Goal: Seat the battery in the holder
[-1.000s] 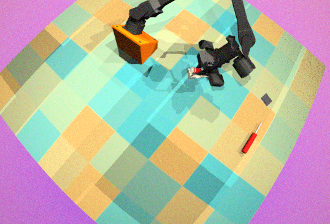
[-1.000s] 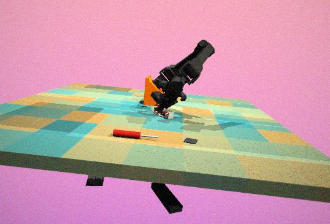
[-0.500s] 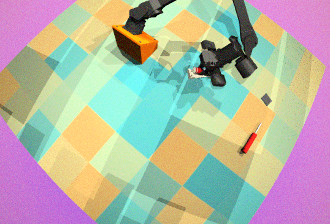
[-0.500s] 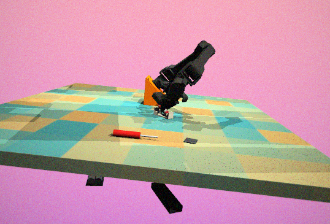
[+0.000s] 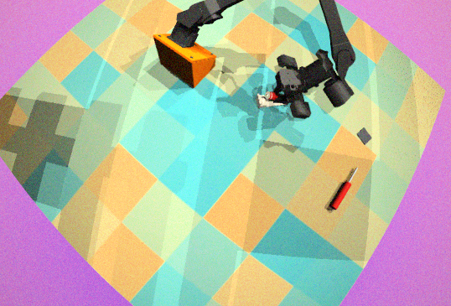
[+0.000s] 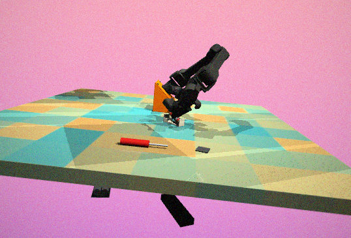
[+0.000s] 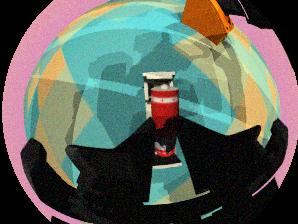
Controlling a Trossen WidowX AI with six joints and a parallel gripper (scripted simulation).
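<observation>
Battery (image 5: pixel 272 95) (image 7: pixel 165 107) sits between the barely parted fingers of my claw (image 5: pixel 278 93) (image 6: pixel 174 117) (image 7: pixel 164 120), over the white holder (image 5: pixel 265 102) (image 6: pixel 180 122) (image 7: pixel 159 76), though whether it touches I cannot tell.

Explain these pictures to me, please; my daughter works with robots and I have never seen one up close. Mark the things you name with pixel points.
The black machine is a jointed arm on an orange base (image 5: pixel 204 71) (image 6: pixel 160 100). One picture looks down from above, one from the side across the table, and one from the arm's wrist. Its gripper (image 7: pixel 164 120) is closed on a red battery (image 5: pixel 272 95) (image 7: pixel 165 107), held at the small white holder (image 5: pixel 264 102) (image 6: pixel 181 122) (image 7: pixel 159 75). Also on the table lie a red-handled screwdriver (image 5: pixel 341 195) (image 6: pixel 134 142) and a flat dark square (image 5: pixel 364 136) (image 6: pixel 203 149).
</observation>
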